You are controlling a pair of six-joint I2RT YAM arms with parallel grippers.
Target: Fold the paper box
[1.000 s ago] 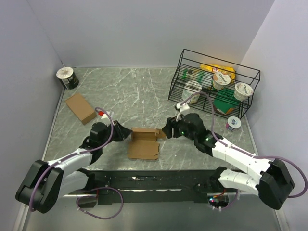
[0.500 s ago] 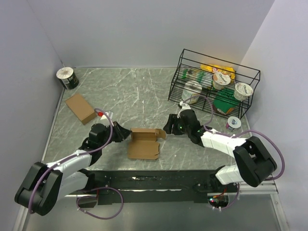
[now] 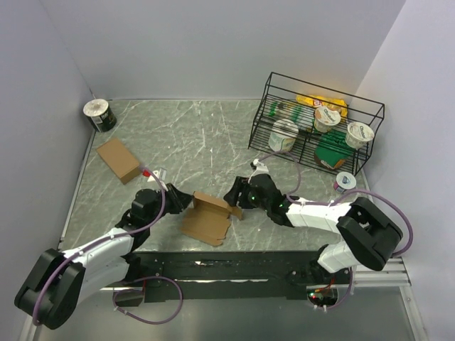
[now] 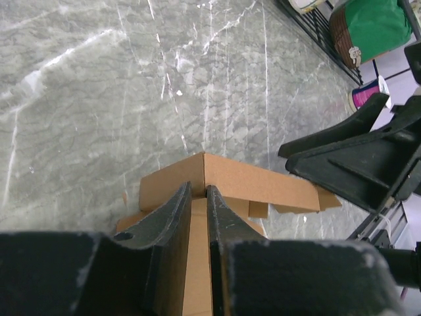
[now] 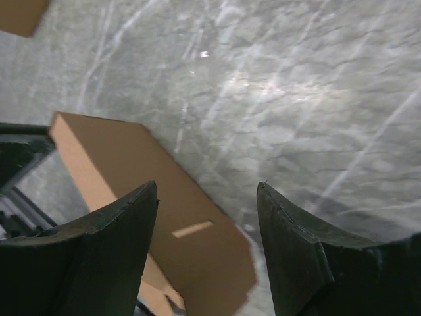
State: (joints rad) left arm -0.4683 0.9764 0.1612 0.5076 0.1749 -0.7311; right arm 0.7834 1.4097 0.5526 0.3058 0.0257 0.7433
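The left fingers (image 4: 172,220) pinch 1 raised wall of the paper box (image 3: 206,222), on the desk (image 3: 178,135) well to the near side of the wire rack (image 3: 313,128), so the open right fingers (image 5: 289,237) should push its flap over squarely.

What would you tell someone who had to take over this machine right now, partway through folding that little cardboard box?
Left gripper: shut, pinching a raised wall at the left end of the paper box.
Right gripper: open above the box's right end, holding nothing; I cannot tell whether it touches.
Box: mid-table between the two arms, lying askew.
Done: the far wall stands up, with tabs showing at the right end.
Left: the wide panel nearest the arms lies flat and probably needs folding over and closing.
The other brown box at far left is not part of this job.
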